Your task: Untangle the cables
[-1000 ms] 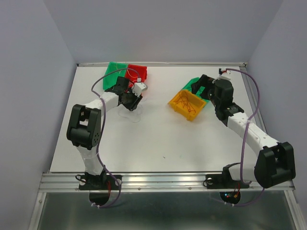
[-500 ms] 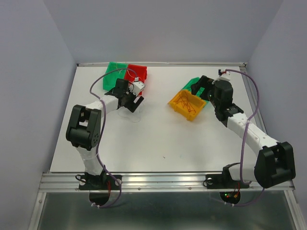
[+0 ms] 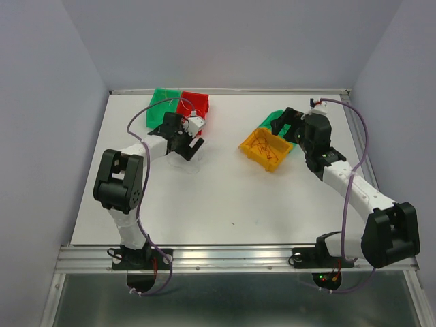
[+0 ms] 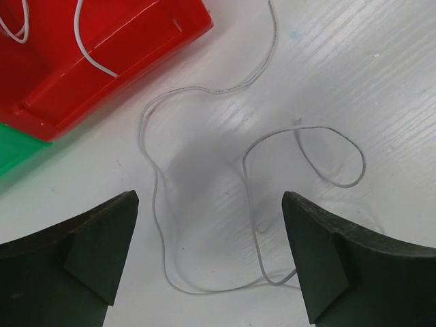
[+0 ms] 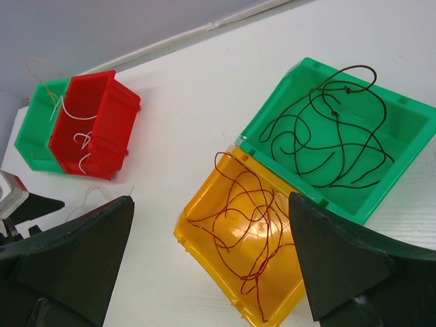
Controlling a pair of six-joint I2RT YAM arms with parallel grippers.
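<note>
**Left wrist view, lower edge.** The left gripper (image 4: 210,255) hangs over the table (image 4: 354,82) with its fingers spread wide and nothing between them. Beneath it, at frame centre, a single white strand (image 4: 158,197) lies loose on the bare surface in open loops. It is clear of both fingers and just beside the red bin (image 4: 136,41) at upper left.

The cables are judged hair-light, limp and springy. They will likely keep their curl, slide easily on the smooth table, and snag on one another if pulled quickly. The best hold is probably a pinch at a free end or on a plain run where the strand lies flat, rather than at a crossing. Inside the red bin, more white pieces (image 4: 85,51) show.

**Right wrist view, lower edge.** The right gripper (image 5: 212,262) likewise has its fingers parted and empty, poised above the yellow bin (image 5: 194,228). That bin holds dark red strands (image 5: 248,218), loosely heaped. At upper right, touching the yellow bin's far corner, the right green bin (image 5: 405,126) holds dark brown strands (image 5: 327,129), with one loop rising to its far rim. Farther off, at upper left, the red bin stands against the left green bin (image 5: 30,129), above which a yellowish strand (image 5: 37,65) curls.
</note>
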